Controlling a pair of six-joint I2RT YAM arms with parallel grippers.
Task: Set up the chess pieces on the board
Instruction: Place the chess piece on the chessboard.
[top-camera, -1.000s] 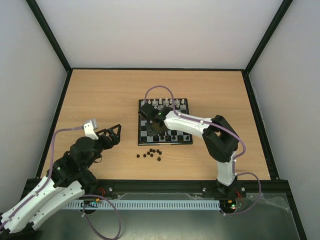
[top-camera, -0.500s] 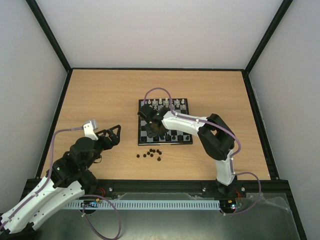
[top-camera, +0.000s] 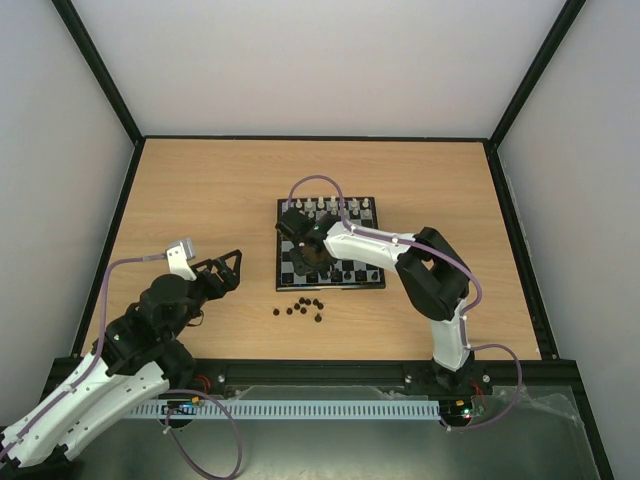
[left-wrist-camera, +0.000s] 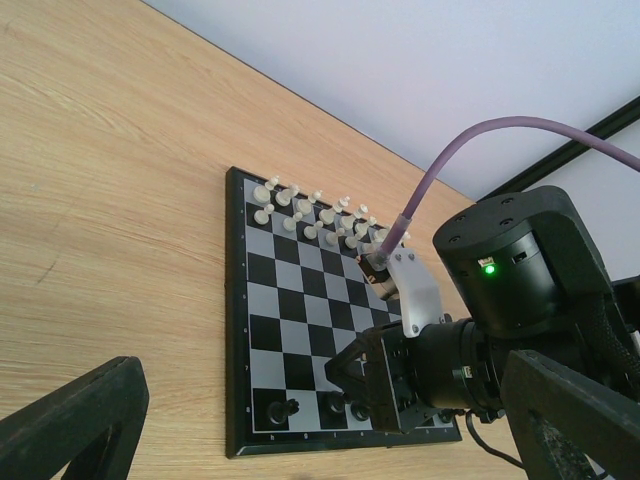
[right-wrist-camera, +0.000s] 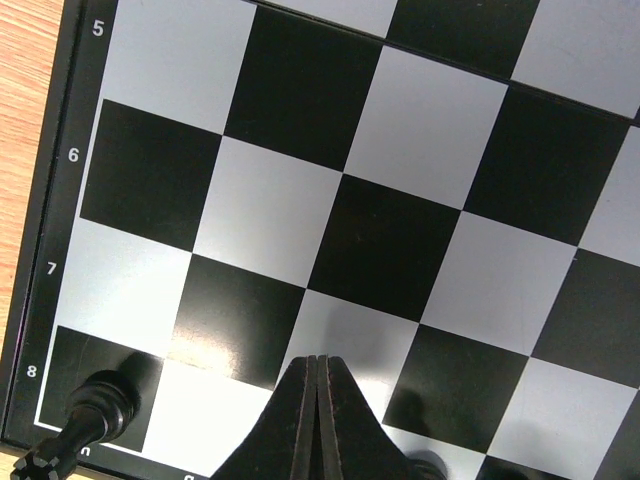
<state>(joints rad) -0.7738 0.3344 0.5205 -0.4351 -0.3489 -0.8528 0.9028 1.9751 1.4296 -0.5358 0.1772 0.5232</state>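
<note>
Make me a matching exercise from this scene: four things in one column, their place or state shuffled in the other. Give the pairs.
Things
1. white pieces
2. loose black pieces
3. left gripper
4. right gripper

Place or state
A. jaws shut, over the board
B. on the table, just off the board's near edge
C. jaws open, over bare table left of the board
D. lined up along the board's far rows

Pairs: 1-D, 2-B, 3-C, 4-A
</note>
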